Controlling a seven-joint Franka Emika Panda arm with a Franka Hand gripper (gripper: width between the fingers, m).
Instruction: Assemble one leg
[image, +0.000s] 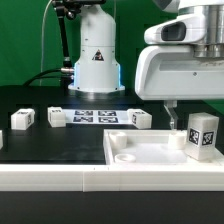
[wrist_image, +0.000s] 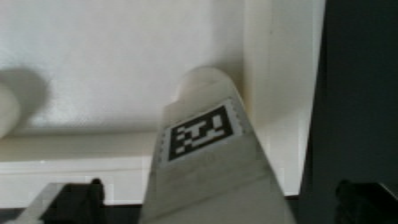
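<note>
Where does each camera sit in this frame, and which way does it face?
Exterior view: off the arm, low beside the table, looking across the white panel and marker board toward the robot base; the arm fills its upper right.
Wrist view: on the wrist, looking down past the gripper; dark fingers flank the leg.
Shared: that tagged leg at the panel's corner.

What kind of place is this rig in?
Probably a robotics lab test cell: the arm base stands at the back of a black table, with a green backdrop behind. A marker board and tagged legs suggest camera tracking.
</note>
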